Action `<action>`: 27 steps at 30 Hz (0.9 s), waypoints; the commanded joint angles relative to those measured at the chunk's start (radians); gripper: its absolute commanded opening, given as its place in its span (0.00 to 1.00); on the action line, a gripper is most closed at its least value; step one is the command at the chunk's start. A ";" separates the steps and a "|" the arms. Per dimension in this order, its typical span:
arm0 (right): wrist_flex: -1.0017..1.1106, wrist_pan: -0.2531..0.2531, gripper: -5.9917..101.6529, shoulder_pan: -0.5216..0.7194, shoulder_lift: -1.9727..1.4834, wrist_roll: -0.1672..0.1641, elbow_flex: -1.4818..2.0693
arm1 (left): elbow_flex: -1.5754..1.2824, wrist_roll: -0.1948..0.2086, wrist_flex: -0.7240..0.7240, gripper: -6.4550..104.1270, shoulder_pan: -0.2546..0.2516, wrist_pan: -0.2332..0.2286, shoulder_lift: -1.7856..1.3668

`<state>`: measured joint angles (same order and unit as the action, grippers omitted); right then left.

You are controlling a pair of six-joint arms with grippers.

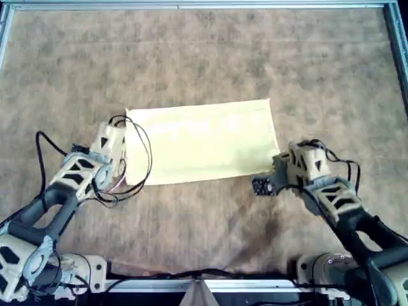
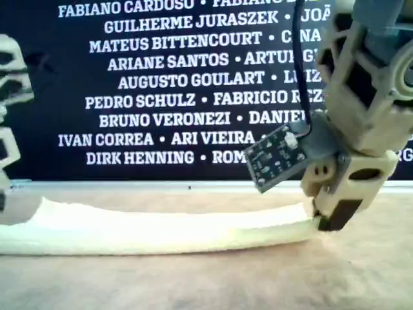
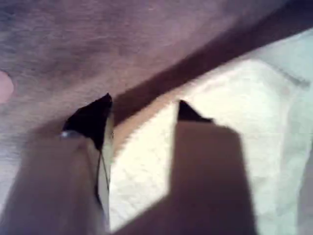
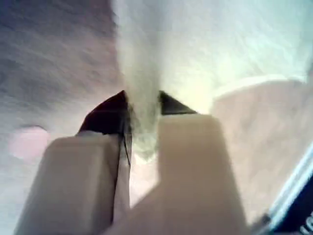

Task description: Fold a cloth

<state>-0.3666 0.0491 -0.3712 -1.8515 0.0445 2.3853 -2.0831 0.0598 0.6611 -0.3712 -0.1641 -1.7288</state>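
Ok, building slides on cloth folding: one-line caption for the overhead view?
The right gripper grips one end of the pale-yellow cloth; the left is open at the opposite end.

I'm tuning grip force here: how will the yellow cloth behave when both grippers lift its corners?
Likely floppy: the cloth is thin and already lies doubled, so the middle should sag. Probably light, needing little force. The right gripper bunches it between its jaws, and the left gripper straddles an edge; a thin pinch may slip.
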 commanded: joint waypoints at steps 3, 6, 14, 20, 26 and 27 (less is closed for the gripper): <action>0.040 0.023 0.60 0.018 -0.058 0.005 0.002 | -0.049 0.003 -0.008 0.71 0.026 -0.011 -0.078; 0.032 0.023 0.68 0.018 -0.060 0.005 0.002 | -0.075 0.008 -0.008 0.74 0.026 -0.011 -0.149; 0.021 0.025 0.69 0.020 -0.387 -0.009 0.075 | -0.176 0.006 -0.008 0.76 0.028 -0.012 -0.555; 0.021 0.026 0.69 0.021 -0.877 -0.012 0.342 | -0.351 0.002 -0.008 0.76 0.028 -0.012 -0.951; 0.025 0.026 0.69 0.078 -1.304 -0.012 0.554 | -0.554 0.003 -0.008 0.76 0.028 -0.012 -1.367; 0.029 0.026 0.69 0.098 -1.298 -0.012 0.563 | -0.565 0.003 -0.008 0.75 0.028 -0.012 -1.408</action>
<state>-0.3666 0.0706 -0.3145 -3.0434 0.0368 2.9544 -2.6400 0.0660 0.6611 -0.3636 -0.1687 -2.9637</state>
